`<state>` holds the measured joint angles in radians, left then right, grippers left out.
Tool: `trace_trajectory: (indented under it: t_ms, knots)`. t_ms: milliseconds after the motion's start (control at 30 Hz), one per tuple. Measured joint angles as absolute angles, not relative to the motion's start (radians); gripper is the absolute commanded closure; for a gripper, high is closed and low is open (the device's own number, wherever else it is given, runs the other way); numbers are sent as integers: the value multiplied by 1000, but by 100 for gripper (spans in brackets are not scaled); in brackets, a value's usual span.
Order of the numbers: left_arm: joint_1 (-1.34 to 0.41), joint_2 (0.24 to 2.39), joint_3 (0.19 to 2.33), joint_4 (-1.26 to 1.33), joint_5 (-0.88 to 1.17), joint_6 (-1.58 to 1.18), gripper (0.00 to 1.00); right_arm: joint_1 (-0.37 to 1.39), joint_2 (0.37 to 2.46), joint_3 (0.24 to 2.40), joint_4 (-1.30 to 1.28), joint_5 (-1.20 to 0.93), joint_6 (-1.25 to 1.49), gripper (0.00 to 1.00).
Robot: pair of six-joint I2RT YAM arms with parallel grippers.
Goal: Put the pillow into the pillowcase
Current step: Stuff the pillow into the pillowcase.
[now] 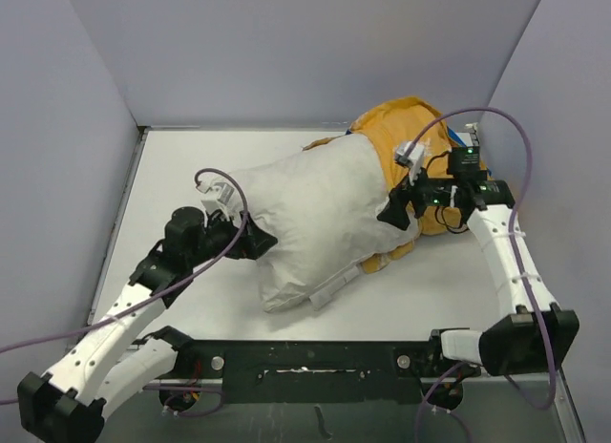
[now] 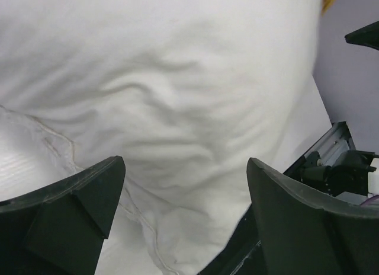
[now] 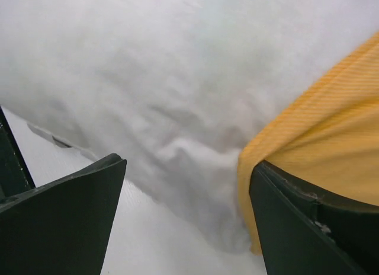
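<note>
The white pillow (image 1: 320,214) lies across the table's middle, its far right end inside the pillowcase (image 1: 406,128), which shows its mustard-yellow side with a little blue at the right edge. My left gripper (image 1: 260,241) is open against the pillow's near left end; in the left wrist view (image 2: 185,186) the pillow (image 2: 172,79) fills the space beyond the spread fingers. My right gripper (image 1: 393,212) is open at the pillowcase's mouth. In the right wrist view (image 3: 186,192) one finger (image 3: 308,227) sits under the yellow edge (image 3: 320,150), with the pillow (image 3: 148,79) beside it.
Grey walls enclose the white table (image 1: 181,166) on the left, back and right. A black rail (image 1: 305,359) with the arm bases runs along the near edge. A white label strip (image 1: 329,288) hangs at the pillow's near corner.
</note>
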<state>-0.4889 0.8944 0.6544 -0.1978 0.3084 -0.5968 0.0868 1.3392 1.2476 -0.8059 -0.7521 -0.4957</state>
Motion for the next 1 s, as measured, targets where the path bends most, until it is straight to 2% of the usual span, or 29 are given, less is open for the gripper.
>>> trace_trajectory:
  t_ms: [67,167,233,300,367,467,533,600,733,900,933,1000]
  knots:
    - [-488,817,703,-263,286,-546,19,41,1250,1248,-825,-837,-531,7]
    - [-492,741,837,-335,280,-472,25,-103,1120,1234,-817,-1016,-547,6]
    - [-522,744,935,-357,278,-436,26,-215,1039,1186,-772,-1130,-521,7]
    - [-603,763,1009,-364,255,-399,24,-307,984,1116,-706,-1211,-461,8]
    - [-747,810,1058,-366,180,-339,17,-387,965,1034,-606,-1275,-366,10]
    - [-1051,957,1121,-366,-22,-177,5,-490,1003,942,-490,-1307,-242,15]
    - [-1217,1102,1179,-363,-172,-40,4,-531,1044,917,-464,-1300,-205,17]
    - [-1310,1267,1253,-356,-271,92,2,-548,1066,906,-466,-1279,-203,20]
    - [-1341,1542,1356,-353,-392,324,2,-549,1080,905,-518,-1194,-263,27]
    - [-1316,1803,1483,-332,-488,552,2,-545,1116,901,-560,-1121,-342,28]
    - [-1308,1849,1501,-323,-509,590,11,-540,1119,898,-565,-1104,-356,27]
    - [-1290,1911,1516,-309,-547,635,63,-530,1123,891,-570,-1073,-382,26]
